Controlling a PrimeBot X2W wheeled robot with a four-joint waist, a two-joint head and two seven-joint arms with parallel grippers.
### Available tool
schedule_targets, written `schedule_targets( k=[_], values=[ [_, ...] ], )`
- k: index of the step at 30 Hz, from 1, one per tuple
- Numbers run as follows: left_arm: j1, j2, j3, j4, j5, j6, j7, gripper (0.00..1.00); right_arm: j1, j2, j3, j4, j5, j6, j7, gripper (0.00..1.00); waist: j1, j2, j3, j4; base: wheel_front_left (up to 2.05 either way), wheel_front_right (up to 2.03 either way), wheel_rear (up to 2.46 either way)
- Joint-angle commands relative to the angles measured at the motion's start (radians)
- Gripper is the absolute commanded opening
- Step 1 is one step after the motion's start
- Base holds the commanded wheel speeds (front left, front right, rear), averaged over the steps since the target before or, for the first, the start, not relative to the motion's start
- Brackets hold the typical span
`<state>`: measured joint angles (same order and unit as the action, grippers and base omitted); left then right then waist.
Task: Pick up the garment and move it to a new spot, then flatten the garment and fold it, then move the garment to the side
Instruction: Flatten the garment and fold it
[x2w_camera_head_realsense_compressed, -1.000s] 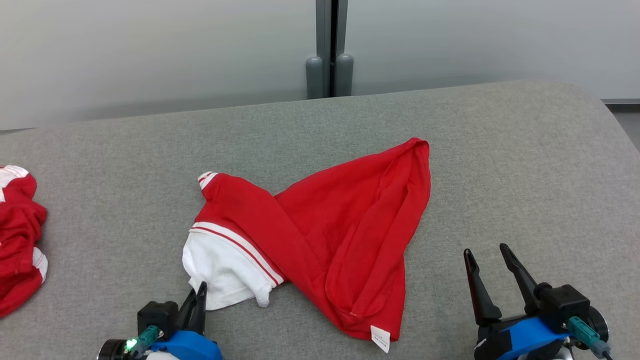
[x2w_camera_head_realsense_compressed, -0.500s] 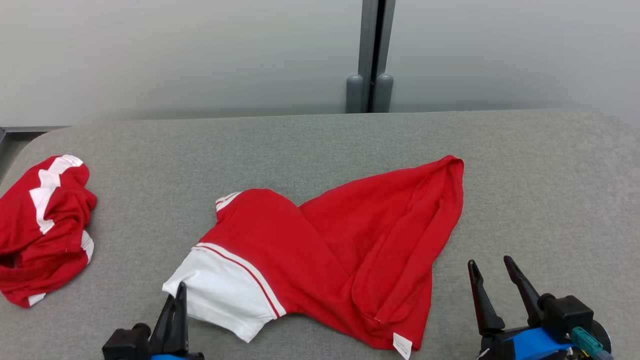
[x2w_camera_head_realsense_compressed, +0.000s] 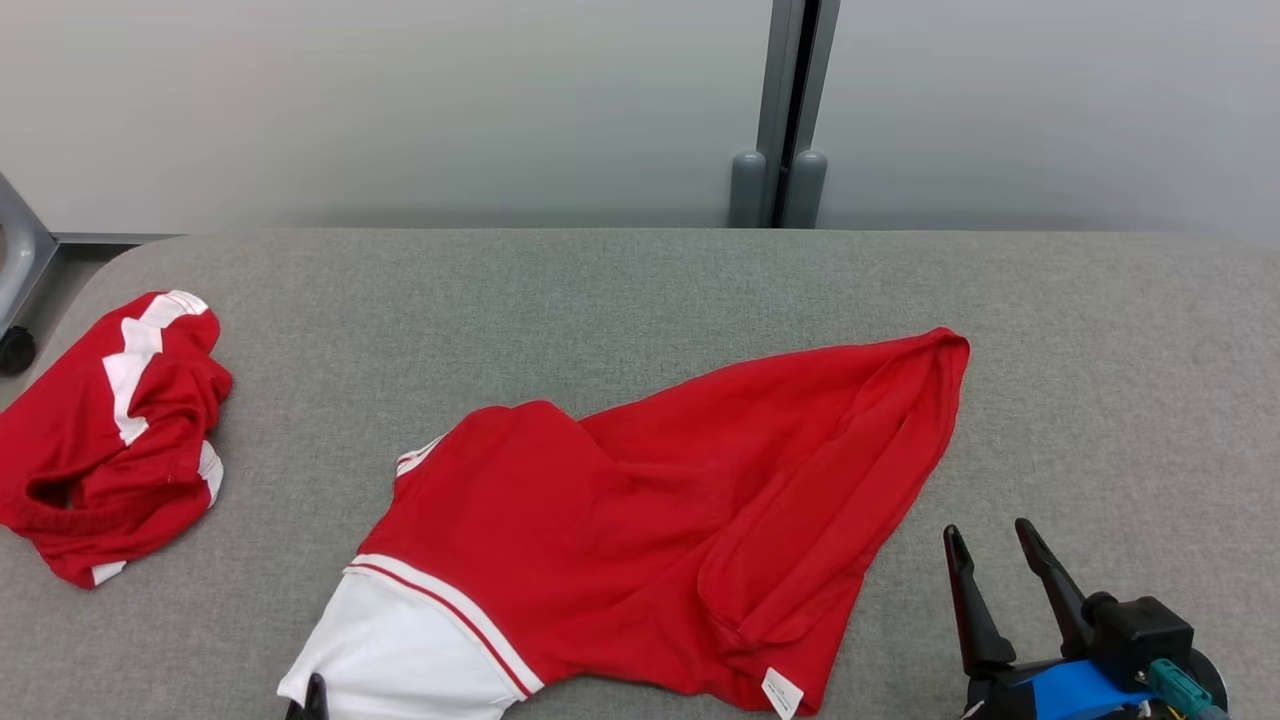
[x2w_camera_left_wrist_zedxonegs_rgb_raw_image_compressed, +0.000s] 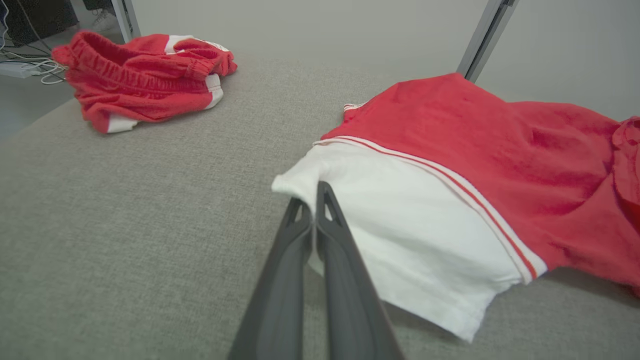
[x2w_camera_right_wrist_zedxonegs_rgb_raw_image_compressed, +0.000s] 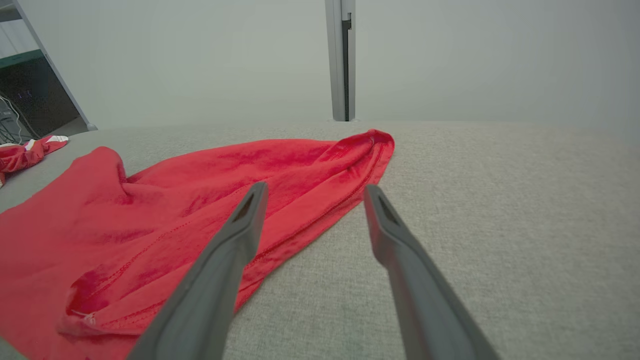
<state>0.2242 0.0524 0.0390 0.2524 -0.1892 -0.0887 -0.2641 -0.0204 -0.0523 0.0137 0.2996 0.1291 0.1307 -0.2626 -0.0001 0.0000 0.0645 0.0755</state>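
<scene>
table (x2w_camera_head_realsense_compressed: 640, 290): grey, cloth-covered, carrying everything here.
garment (x2w_camera_head_realsense_compressed: 650, 500): red, spread loosely across the middle of the table, its white sleeve (x2w_camera_left_wrist_zedxonegs_rgb_raw_image_compressed: 400, 235) reaching the near edge.
second red cloth (x2w_camera_head_realsense_compressed: 110, 440): crumpled by the left edge, well apart from the garment.
right tool (x2w_camera_head_realsense_compressed: 986, 527): mine, released, jaws wide, at the near edge just beside the garment's right side.
left tool (x2w_camera_left_wrist_zedxonegs_rgb_raw_image_compressed: 311, 195): mine, clenched on the white sleeve's corner.

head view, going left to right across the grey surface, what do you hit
crumpled red and white garment → red shirt with the white sleeve → right claw
</scene>
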Motion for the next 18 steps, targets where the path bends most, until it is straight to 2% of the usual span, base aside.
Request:
schedule_targets(
  k=[1,3,18],
  values=[
    [0.006,-0.001,0.004,0.007,-0.006,0.007,0.000,0.28,0.005,0.001,-0.001,0.004,0.005,0.000,-0.003,1.00,0.0001,0.0000,-0.002,0.001,0.00,0.00,0.00],
    [0.010,-0.001,-0.002,0.016,0.009,0.017,0.000,1.00,0.006,0.001,0.002,0.006,0.003,0.000,-0.003,1.00,0.0001,0.0000,-0.004,0.000,0.00,0.00,0.00],
    [-0.082,-0.002,-0.013,-0.178,0.070,0.026,0.000,1.00,0.024,0.001,0.009,0.011,-0.007,0.000,-0.003,1.00,0.0001,0.0000,-0.055,-0.020,0.00,0.00,0.00]
  ],
)
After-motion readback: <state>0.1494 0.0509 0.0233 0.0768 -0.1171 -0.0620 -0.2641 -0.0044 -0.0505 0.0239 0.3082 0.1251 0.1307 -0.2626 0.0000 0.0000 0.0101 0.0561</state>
